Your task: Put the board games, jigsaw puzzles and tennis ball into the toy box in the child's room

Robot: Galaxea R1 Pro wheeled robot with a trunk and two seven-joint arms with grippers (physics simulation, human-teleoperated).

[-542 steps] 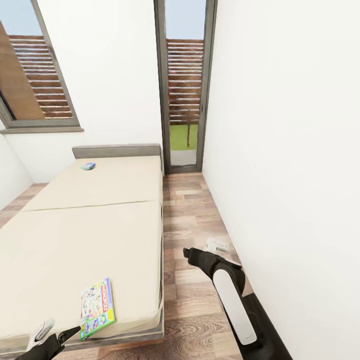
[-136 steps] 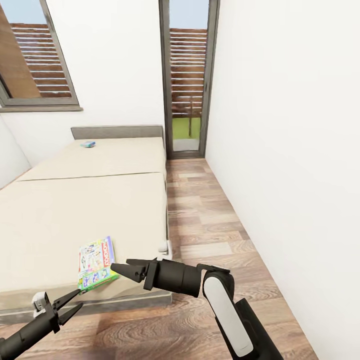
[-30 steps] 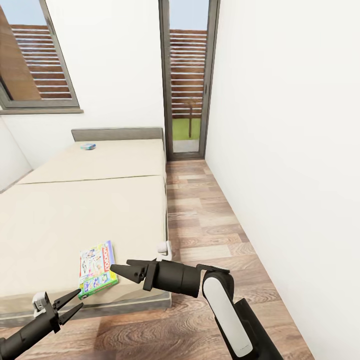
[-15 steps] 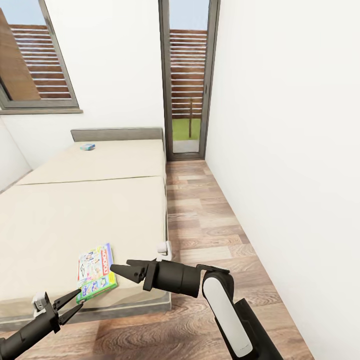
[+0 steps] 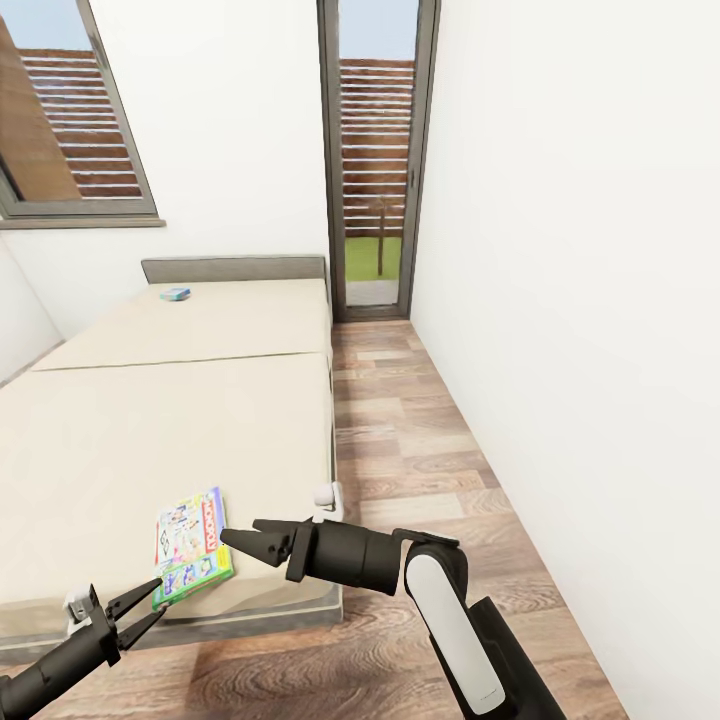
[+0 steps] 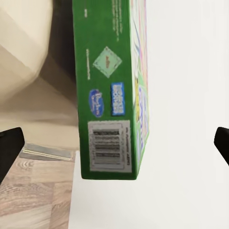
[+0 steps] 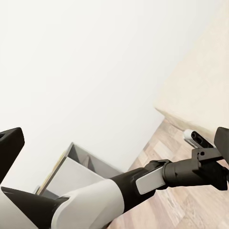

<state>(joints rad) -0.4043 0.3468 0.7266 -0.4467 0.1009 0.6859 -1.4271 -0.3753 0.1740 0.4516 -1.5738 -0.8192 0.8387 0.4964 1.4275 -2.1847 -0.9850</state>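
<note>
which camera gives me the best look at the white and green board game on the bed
The head view: the white-and-green board game lies flat at the near edge of the bed, printed lid readable, with the open left gripper just short of it. The left wrist view shows its green side panel with the barcode, close up.

**Count of things in the room**

Two board games lie on one bed (image 5: 150, 420): a white-and-green box (image 5: 192, 546) near the foot and a small blue box (image 5: 176, 294) far off by the headboard. Two grippers show, the left gripper (image 5: 150, 604) and the right gripper (image 5: 235, 538). One window (image 5: 70, 120) and one glass door (image 5: 375, 160) are in the far wall.
</note>
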